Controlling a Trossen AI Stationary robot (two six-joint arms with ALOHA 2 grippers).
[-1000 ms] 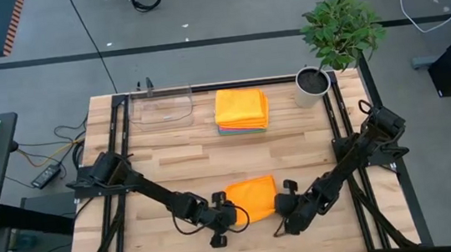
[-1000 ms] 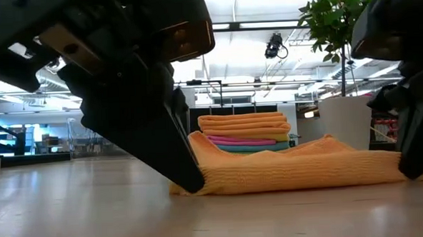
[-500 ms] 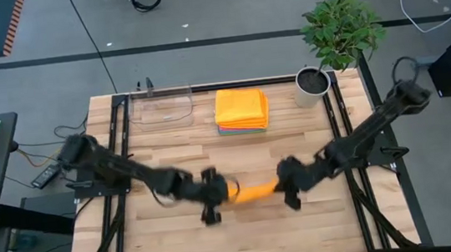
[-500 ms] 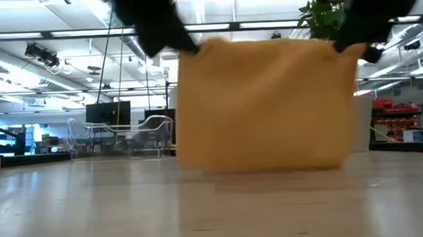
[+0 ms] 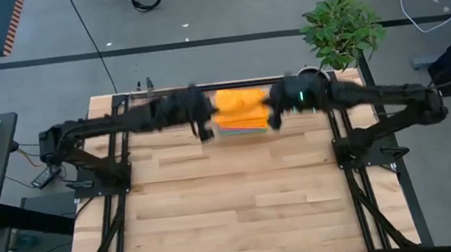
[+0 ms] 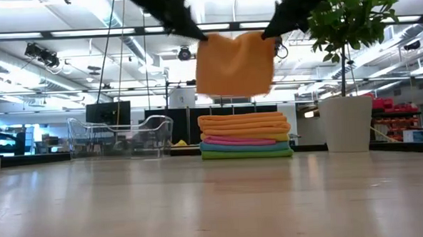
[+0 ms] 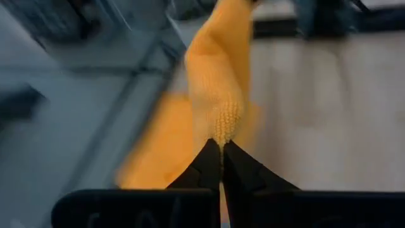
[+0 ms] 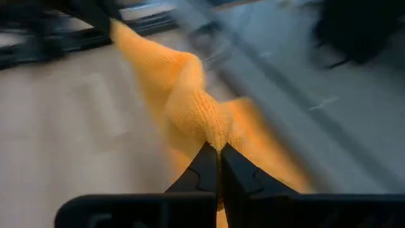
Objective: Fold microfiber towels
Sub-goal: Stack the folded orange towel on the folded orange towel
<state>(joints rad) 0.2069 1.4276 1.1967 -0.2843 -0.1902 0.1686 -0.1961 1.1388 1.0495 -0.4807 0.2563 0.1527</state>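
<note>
A folded orange microfiber towel (image 6: pixel 234 64) hangs in the air between my two grippers, over the far middle of the table. My left gripper (image 6: pixel 202 37) is shut on its upper left corner and my right gripper (image 6: pixel 267 34) on its upper right corner. Below it, a stack of folded microfiber towels (image 6: pixel 244 135) rests flat on the table (image 5: pixel 242 200), with orange on top and pink, blue and green beneath. In the high view the held towel (image 5: pixel 240 101) covers most of the stack (image 5: pixel 242 126). My left gripper pinches the towel's upper left corner (image 7: pixel 225 124) between its two fingers, slanting down and inward to the right. The cloth bunches at the fingertips; how many layers, I cannot tell. The towel hangs below, clear of the stack. My right gripper pinches the towel's upper right corner (image 8: pixel 211 130) between its two fingers, slanting down and inward to the left. The cloth gathers into a ridge at the fingertips. The top edge runs across to the other gripper and the towel hangs clear of the stack.
A clear plastic tray (image 5: pixel 161 108) stands at the far left of the table. A potted plant (image 5: pixel 338 34) in a white pot (image 6: pixel 344 123) stands at the far right. The near half of the wooden tabletop is bare.
Both grippers, staying shut, have risen and swept from the table's near middle to its far edge. The orange towel, which lay folded on the table, was lifted clear. It now hangs between them above the stack.
</note>
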